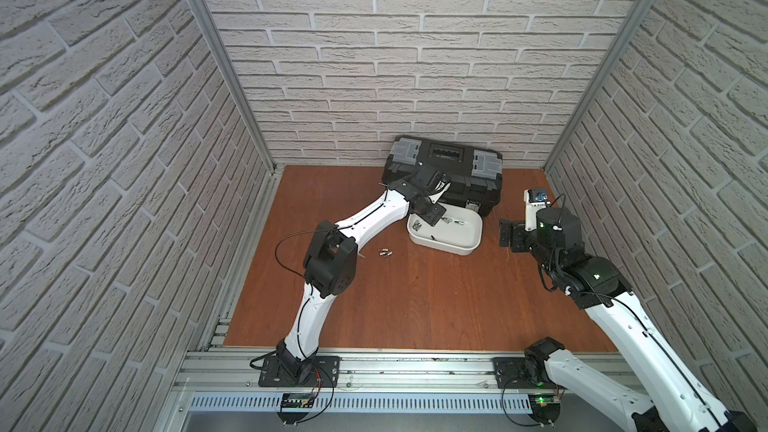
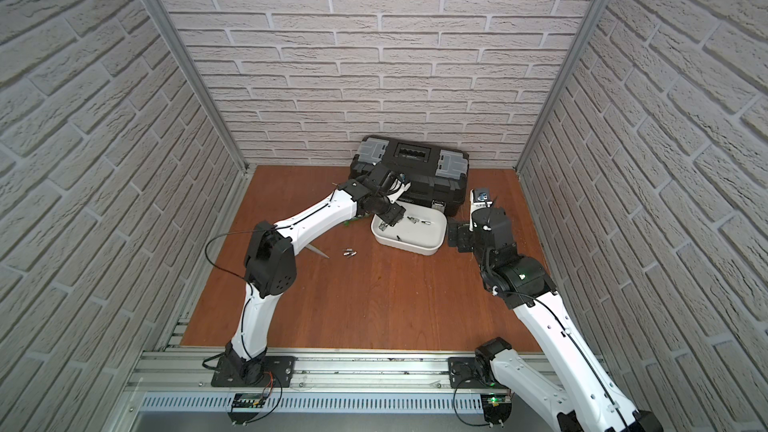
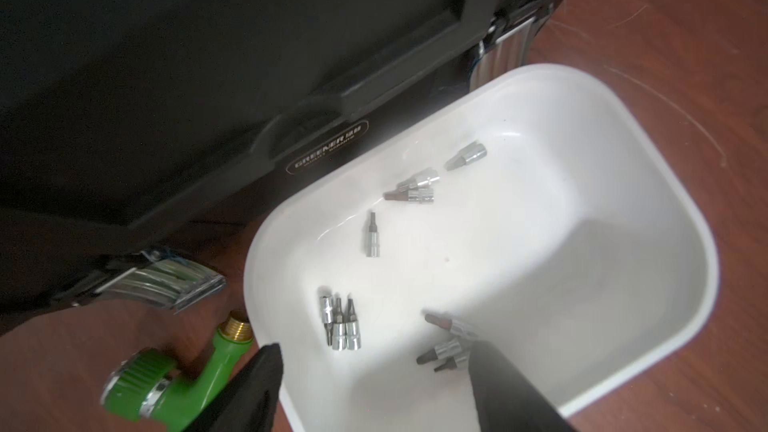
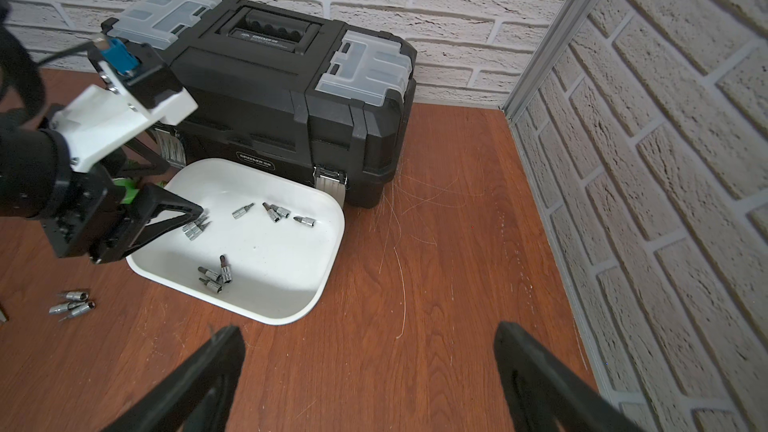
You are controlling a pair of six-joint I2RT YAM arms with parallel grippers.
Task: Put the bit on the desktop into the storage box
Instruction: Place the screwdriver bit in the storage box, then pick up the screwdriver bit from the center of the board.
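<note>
The white storage box (image 1: 444, 248) (image 2: 409, 249) sits on the reddish-brown desktop (image 1: 415, 305), right in front of the toolbox. Several silver bits (image 3: 340, 326) lie inside it in small groups. Three more bits (image 1: 384, 252) (image 2: 349, 252) (image 4: 70, 303) lie together on the desktop left of the box. My left gripper (image 3: 374, 347) (image 1: 431, 217) hangs over the box's left end, open, with nothing between its fingers; one bit (image 3: 446, 322) near a finger is blurred. My right gripper (image 4: 368, 328) (image 1: 505, 234) stands open and empty over bare wood right of the box.
A black toolbox (image 1: 449, 168) with grey latches stands against the back wall, touching the box's far side. A green hose nozzle (image 3: 174, 380) lies under my left wrist beside the box. A grey pointed blade (image 2: 319, 252) lies near the loose bits. Brick walls enclose three sides.
</note>
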